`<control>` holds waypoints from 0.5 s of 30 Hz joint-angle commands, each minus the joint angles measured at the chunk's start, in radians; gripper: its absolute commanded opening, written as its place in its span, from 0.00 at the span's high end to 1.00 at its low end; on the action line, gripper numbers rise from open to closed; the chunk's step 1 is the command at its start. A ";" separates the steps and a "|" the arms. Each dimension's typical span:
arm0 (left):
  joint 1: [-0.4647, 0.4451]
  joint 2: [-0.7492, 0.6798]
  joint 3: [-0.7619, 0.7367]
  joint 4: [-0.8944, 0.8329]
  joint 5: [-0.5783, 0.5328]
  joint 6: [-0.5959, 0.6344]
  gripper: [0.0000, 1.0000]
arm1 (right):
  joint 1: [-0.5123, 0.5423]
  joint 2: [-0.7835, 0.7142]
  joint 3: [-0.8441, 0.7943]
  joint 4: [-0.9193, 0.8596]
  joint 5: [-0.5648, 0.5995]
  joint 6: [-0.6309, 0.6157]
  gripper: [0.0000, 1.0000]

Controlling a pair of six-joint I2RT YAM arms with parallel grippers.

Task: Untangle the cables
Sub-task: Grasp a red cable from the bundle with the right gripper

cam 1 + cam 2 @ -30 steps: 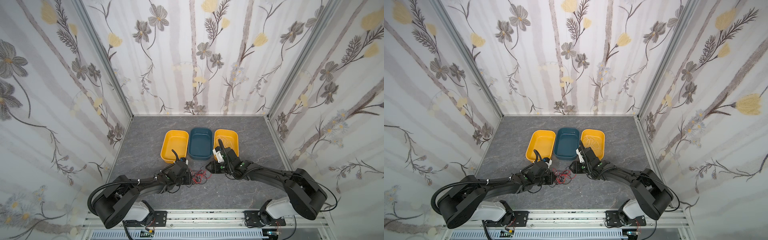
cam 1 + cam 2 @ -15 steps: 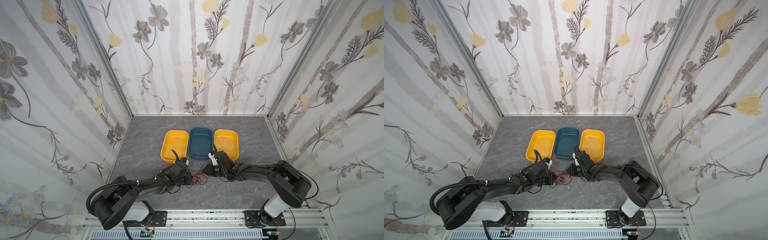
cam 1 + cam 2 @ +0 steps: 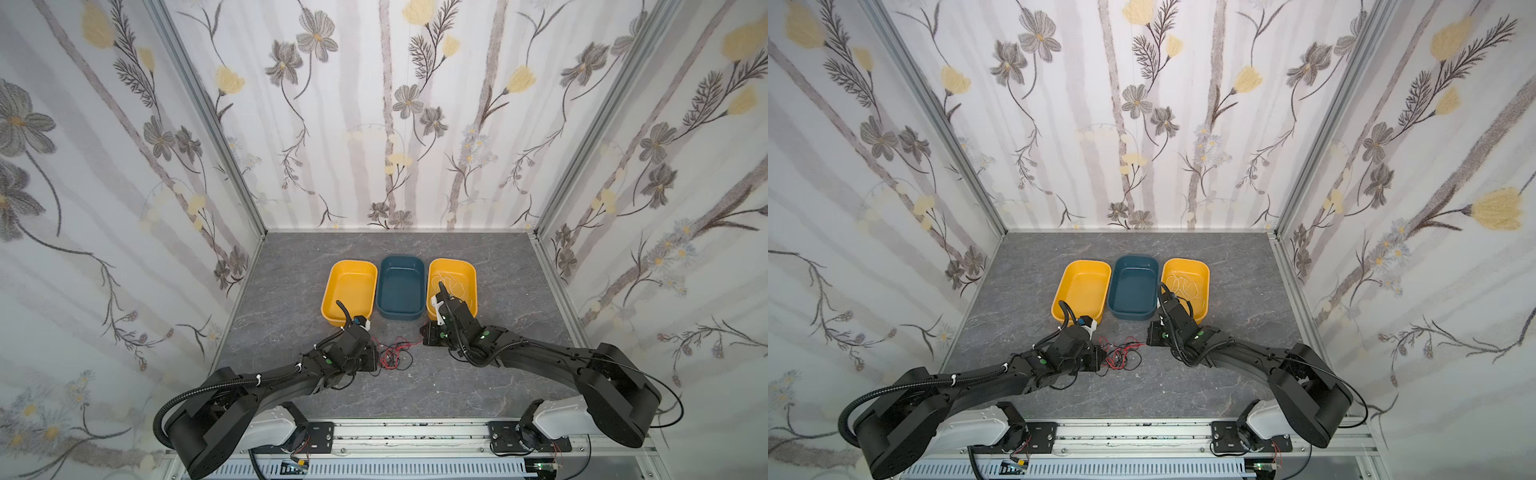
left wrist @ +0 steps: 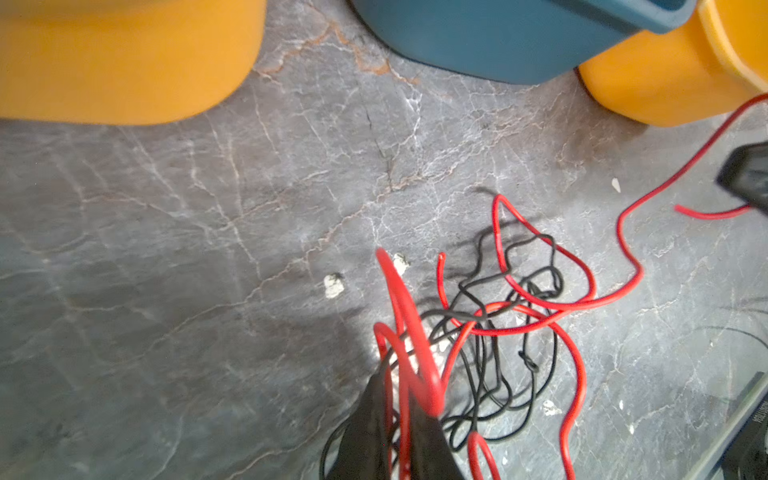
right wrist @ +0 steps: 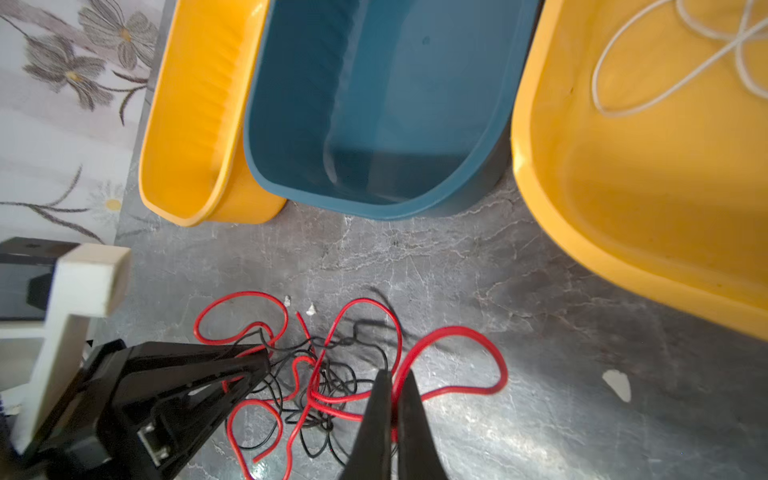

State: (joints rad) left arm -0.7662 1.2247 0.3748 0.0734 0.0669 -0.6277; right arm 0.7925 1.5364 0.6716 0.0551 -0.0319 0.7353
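The cables (image 3: 395,356) lie as a red and black tangle (image 3: 1121,354) on the grey floor in front of the tubs. My left gripper (image 3: 376,358) sits at the tangle's left edge. In the left wrist view it (image 4: 399,401) is part open around a red cable strand (image 4: 409,332), with black loops (image 4: 478,374) just beyond. My right gripper (image 3: 421,336) is at the tangle's right side; in the right wrist view it (image 5: 395,388) is shut on a red cable loop (image 5: 457,332). A white cable (image 5: 665,75) lies coiled in the right yellow tub (image 3: 471,291).
Three tubs stand in a row behind the tangle: a yellow tub (image 3: 332,299), a blue tub (image 3: 401,311) and the right yellow tub (image 3: 1204,291). Flowered walls enclose the floor on three sides. Small white flecks (image 4: 333,286) lie on the floor.
My right gripper has closed on the red cable loop, and the right arm has shifted its pose slightly. The left arm has shifted slightly back and to the left, still gripping.
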 commanded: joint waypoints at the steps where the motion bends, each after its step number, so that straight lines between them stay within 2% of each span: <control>1: 0.002 -0.004 0.003 -0.029 -0.020 0.010 0.86 | -0.007 -0.040 -0.004 -0.030 0.051 -0.019 1.00; 4: 0.008 -0.013 0.005 -0.050 -0.026 0.011 0.86 | -0.011 -0.089 -0.006 -0.064 0.072 -0.040 1.00; 15: 0.047 -0.047 0.008 -0.103 -0.035 0.020 0.86 | -0.165 -0.335 -0.044 -0.235 0.231 -0.144 1.00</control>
State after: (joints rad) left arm -0.7269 1.1793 0.3752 -0.0040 0.0463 -0.6090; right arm 0.6472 1.2331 0.6357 -0.1276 0.1131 0.6323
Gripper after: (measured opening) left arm 0.141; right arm 0.049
